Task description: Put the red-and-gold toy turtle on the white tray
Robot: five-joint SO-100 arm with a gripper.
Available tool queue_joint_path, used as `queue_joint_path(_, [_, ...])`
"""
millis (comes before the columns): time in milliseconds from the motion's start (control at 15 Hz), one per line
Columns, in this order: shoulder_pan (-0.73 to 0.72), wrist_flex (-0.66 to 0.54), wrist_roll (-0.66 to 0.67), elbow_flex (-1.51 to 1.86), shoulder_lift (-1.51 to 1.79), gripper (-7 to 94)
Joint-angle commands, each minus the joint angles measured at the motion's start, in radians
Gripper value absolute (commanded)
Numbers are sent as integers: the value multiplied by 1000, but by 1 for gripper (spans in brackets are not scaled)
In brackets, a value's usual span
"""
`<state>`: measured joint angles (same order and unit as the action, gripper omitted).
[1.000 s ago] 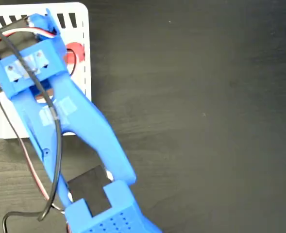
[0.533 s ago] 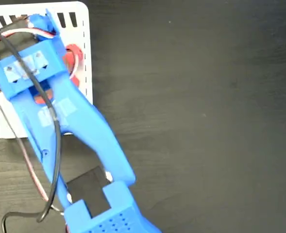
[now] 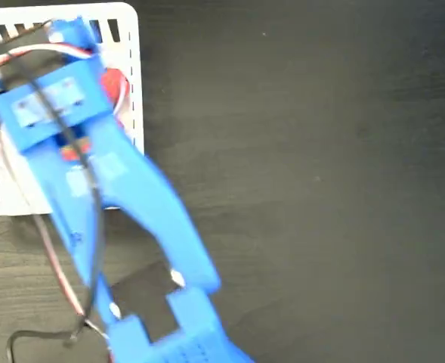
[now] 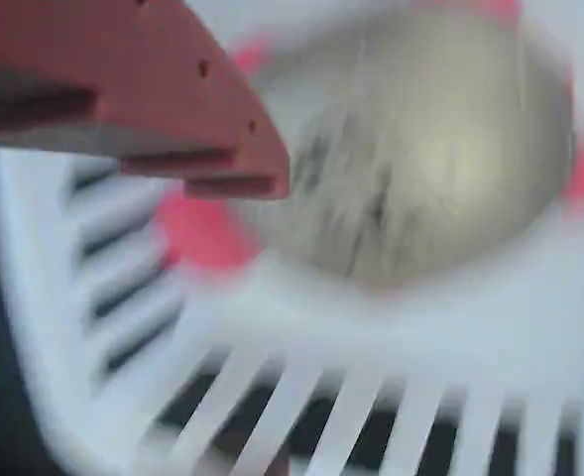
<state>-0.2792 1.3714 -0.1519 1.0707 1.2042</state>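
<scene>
The red-and-gold toy turtle lies on the white tray, its red edge showing at the arm's 3 o'clock; whether the fingers are apart, I cannot tell.

arm: bright blue plastic, blurred | cables: black, red, white along it | finger: red-brown, small holes

turtle: shiny gold shell | tray: smooth white plastic | table: matt dark woodgrain
</scene>
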Motion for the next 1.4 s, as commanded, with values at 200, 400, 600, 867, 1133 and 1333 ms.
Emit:
queue_joint_path(200, [163,-495,-8,308,611,0])
queue_joint_path(400, [252,-640,81,635,942,0])
queue_joint_path(600, [273,-634,160,1065,1282,0])
queue_joint_path(867, [247,-477,178,1631,1758,0])
queue_joint_path(1133, [291,-310,163,1867,2014,0])
queue_joint_path(1333, [293,-192,164,1879,2043,0])
